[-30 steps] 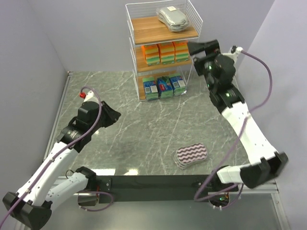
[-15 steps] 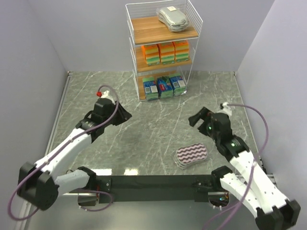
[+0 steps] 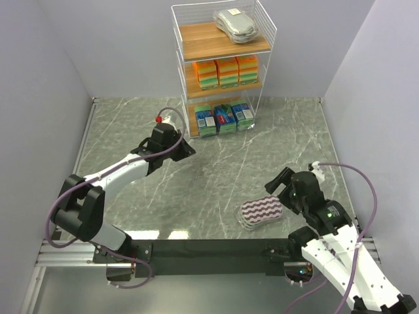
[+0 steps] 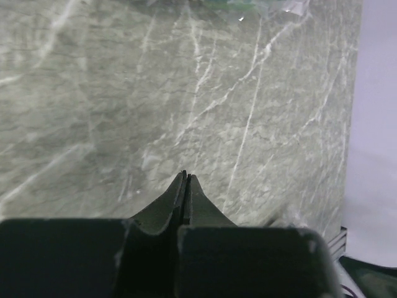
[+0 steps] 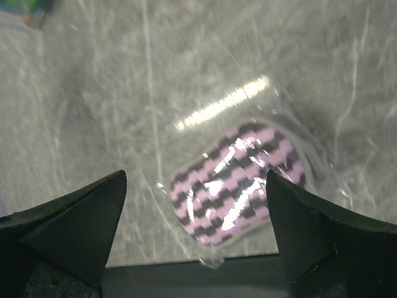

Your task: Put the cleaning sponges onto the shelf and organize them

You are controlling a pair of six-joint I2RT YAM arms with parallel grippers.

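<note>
The purple-white wavy-striped sponge pack [image 3: 261, 211] lies on the table near the front edge; it also shows in the right wrist view [image 5: 239, 181]. My right gripper [image 3: 283, 185] is open and hangs just right of and above it, its jaws wide either side of the pack [image 5: 195, 180]. My left gripper [image 3: 185, 152] is shut and empty [image 4: 185, 176], low over the table just in front of the shelf [image 3: 220, 69]. On the shelf: a silvery-grey pack [image 3: 236, 25] on top, orange-yellow packs [image 3: 226, 70] in the middle, blue-green packs [image 3: 224, 118] at the bottom.
Grey walls close the table on the left, back and right. A black bar [image 3: 209, 248] runs along the front edge, close below the purple pack. The marble tabletop [image 3: 216, 167] lies between the two arms.
My right arm has swung down from beside the shelf to the purple pack at the front. My left gripper has moved down and right toward the shelf's base.
</note>
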